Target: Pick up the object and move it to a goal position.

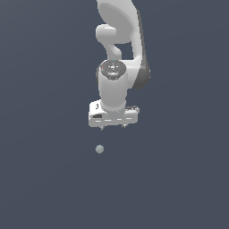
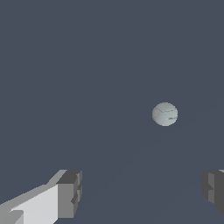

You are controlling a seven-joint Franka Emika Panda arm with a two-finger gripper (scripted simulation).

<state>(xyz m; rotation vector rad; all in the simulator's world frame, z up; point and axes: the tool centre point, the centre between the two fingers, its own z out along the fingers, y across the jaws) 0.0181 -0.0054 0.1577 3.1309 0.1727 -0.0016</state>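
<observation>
The object, a tiny pale grey-green ball (image 1: pixel 99 149) with faint mottling, lies on the dark grey floor. In the exterior view it sits below the white gripper (image 1: pixel 113 128) and a little toward that view's left, apart from it. The gripper points down from the white Panda arm (image 1: pixel 117 53) and is open, with nothing between its short dark fingertips. The wrist view shows the ball (image 2: pixel 165 113) ahead of the two grey fingers (image 2: pixel 70 193), outside the wide gap between them.
A uniform dark grey surface (image 1: pixel 44 179) fills both views. No other objects, containers or edges show.
</observation>
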